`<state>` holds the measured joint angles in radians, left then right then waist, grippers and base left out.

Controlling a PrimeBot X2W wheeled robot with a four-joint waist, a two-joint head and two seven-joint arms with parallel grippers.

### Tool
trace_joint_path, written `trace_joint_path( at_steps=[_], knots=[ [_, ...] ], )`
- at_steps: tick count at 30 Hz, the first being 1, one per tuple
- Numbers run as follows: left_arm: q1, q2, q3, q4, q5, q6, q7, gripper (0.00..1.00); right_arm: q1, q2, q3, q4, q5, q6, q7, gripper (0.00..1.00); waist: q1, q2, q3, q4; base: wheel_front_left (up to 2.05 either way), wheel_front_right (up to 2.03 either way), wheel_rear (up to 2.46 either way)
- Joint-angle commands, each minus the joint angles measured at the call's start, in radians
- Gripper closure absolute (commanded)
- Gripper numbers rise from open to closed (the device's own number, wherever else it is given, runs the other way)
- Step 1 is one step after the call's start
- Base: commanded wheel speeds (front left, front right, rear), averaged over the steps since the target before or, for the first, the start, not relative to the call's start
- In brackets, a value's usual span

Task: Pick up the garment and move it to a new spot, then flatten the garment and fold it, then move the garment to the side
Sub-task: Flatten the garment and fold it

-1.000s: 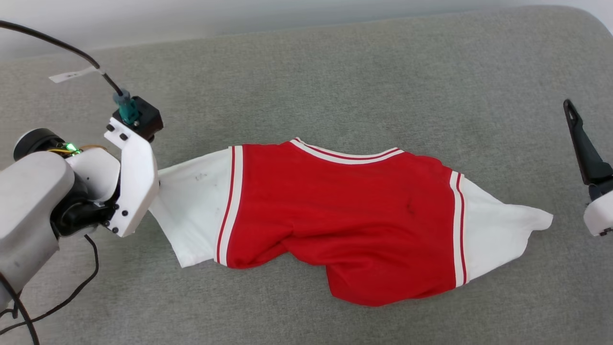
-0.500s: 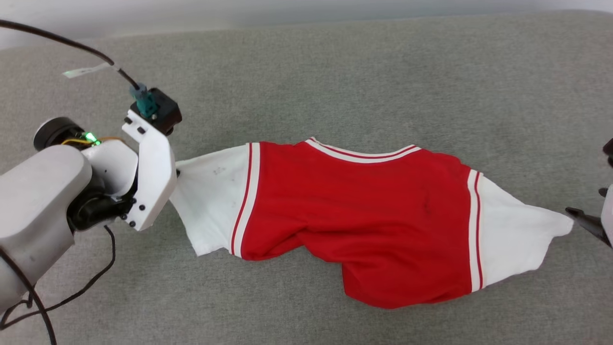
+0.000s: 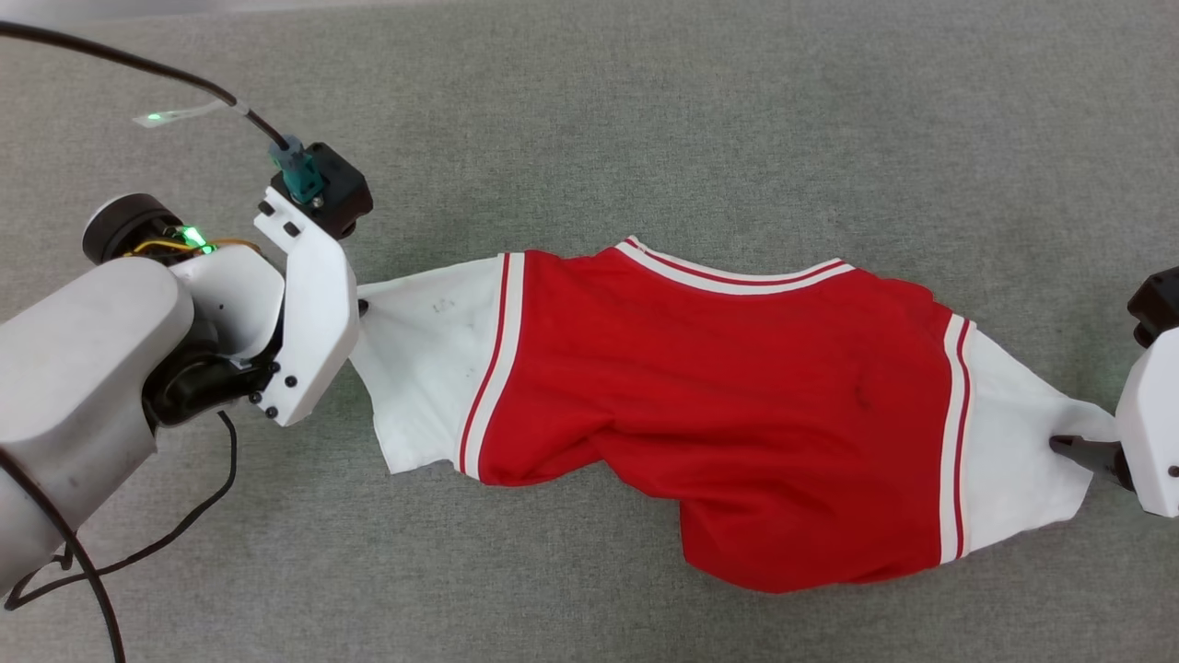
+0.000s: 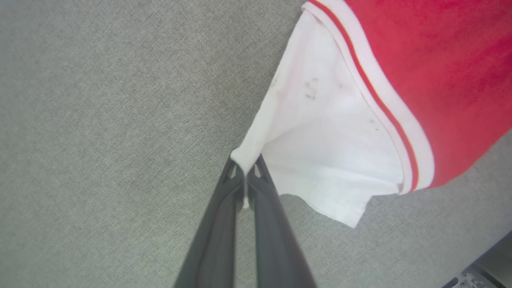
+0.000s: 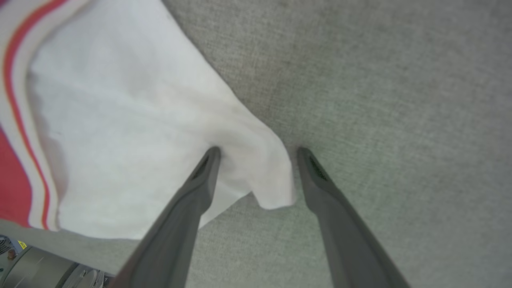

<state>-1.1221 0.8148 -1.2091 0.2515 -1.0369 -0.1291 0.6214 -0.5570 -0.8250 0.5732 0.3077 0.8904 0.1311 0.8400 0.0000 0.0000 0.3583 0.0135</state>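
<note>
Garment [image 3: 718,414] lies across the middle of a grey fabric surface [image 3: 645,129], stretched side to side w/ the striped collar trim [image 3: 728,279] at the far edge and the red body sagging toward the robot. The near part is rumpled, the hem isn't straight, and no numerals show. So it's not flat and there's no fold in it.

The white sleeve on robot's L [image 3: 424,368] is drawn to a point. L gripper [image 4: 245,171] is clenched on that corner: the wrist view shows both dark fingers pressed together w/ a pinch of white cloth between the tips. The white sleeve on robot's R [image 3: 1013,479] also tapers to a tip. R gripper [image 5: 259,154] is spread wide, one fingertip over the cloth, the other over bare surface just beside it, sleeve tip between them — nothing grasped on that side yet.

Judgement on progress: early. One of two holds is made; the 2nd is lined up but not closed. Can't tell from this whether the move to a new spot is behind or ahead — the cloth rests on the surface, not lifted. Either way flattening isn't finished; the body needs pulling out, esp. the bunched near edge. Folding isn't begun, and the final shift to the side is left too.
</note>
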Motion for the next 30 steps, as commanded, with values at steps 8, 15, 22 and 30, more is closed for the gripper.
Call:
trace_joint_path(
  at_steps=[8, 15, 22, 30],
  knots=[
    [-0.011, -0.002, -0.015, 0.002, -0.011, 0.0, -0.029, 1.0, -0.017, 0.043, 0.103, 0.011, 0.016, 0.001, -0.103, 1.0, 0.0, 0.0, -0.002, -0.014, 0.0, 0.0, 0.0],
    [-0.015, -0.007, -0.024, -0.013, -0.026, 0.0, -0.111, 1.0, -0.082, -0.036, 0.09, -0.015, 0.009, -0.001, -0.252, 1.0, 0.0, 0.0, -0.086, -0.015, 0.0, 0.0, 0.0],
    [-0.036, 0.031, -0.018, -0.085, -0.04, 0.0, -0.211, 1.0, -0.088, -0.125, 0.073, -0.117, 0.002, -0.001, -0.365, 1.0, 0.0, 0.0, -0.172, -0.01, 0.0, 0.0, 0.0],
    [-0.125, 0.052, 0.042, -0.177, -0.046, 0.0, -0.309, 1.0, -0.146, -0.158, -0.011, -0.219, -0.021, -0.001, -0.452, 1.0, 0.0, 0.0, -0.195, 0.006, 0.0, 0.0, 0.0]
  ],
)
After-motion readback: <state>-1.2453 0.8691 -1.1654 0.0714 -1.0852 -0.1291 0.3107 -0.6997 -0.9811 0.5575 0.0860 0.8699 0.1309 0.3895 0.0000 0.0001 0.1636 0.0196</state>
